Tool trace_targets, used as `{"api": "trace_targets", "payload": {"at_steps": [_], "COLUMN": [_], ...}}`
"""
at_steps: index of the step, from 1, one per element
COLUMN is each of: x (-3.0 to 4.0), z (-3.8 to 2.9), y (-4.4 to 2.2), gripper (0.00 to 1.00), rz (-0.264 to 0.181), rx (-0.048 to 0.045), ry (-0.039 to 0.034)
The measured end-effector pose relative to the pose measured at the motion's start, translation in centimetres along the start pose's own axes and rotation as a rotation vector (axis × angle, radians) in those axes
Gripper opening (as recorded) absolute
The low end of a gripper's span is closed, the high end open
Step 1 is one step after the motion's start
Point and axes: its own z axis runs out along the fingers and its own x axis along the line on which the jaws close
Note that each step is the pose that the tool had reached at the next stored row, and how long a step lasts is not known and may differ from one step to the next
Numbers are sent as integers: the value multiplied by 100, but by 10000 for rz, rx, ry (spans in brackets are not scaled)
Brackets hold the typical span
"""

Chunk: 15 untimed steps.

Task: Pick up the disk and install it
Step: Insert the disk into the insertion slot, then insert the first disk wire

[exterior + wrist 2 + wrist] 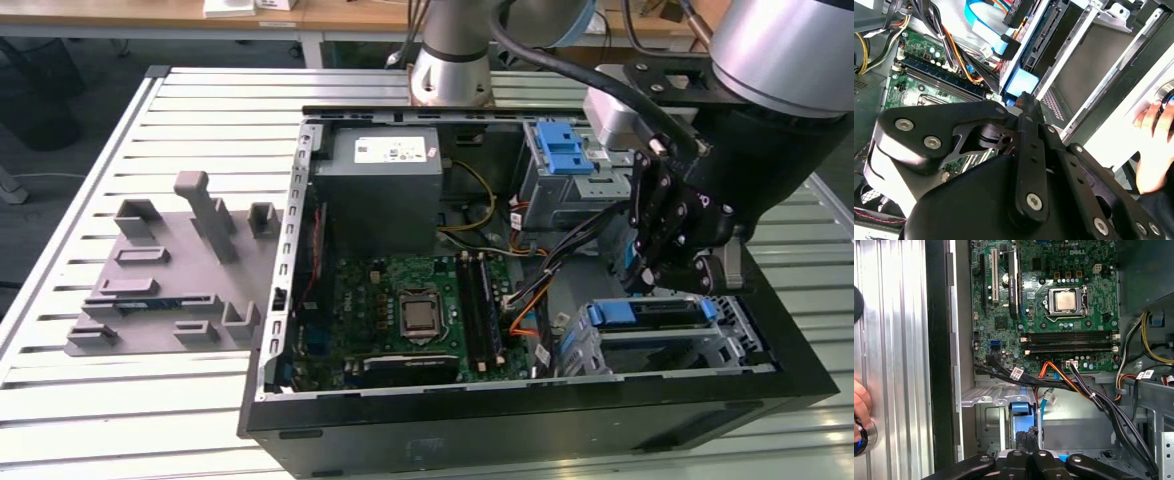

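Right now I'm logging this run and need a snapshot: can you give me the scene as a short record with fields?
Setting: open computer case lying on a slatted metal table
Gripper: gripper lowered over the drive cage, at the exterior view's right
Disk: disk with its blue carrier sitting in the cage, just below the gripper
Motherboard: motherboard exposed, processor socket bare
Cables: cable bundle crossing beside the cage
Person: a hand next to the case
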Motion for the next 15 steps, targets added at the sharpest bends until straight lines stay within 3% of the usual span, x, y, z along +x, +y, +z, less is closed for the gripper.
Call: {"api": "trace_targets", "payload": {"at_steps": [10, 15], "x": [0, -2], "z": [3, 4], "y": [0, -46], "gripper": [11, 11], "rz": [1, 0], "rx": [0, 0], "ry": [0, -1]}}
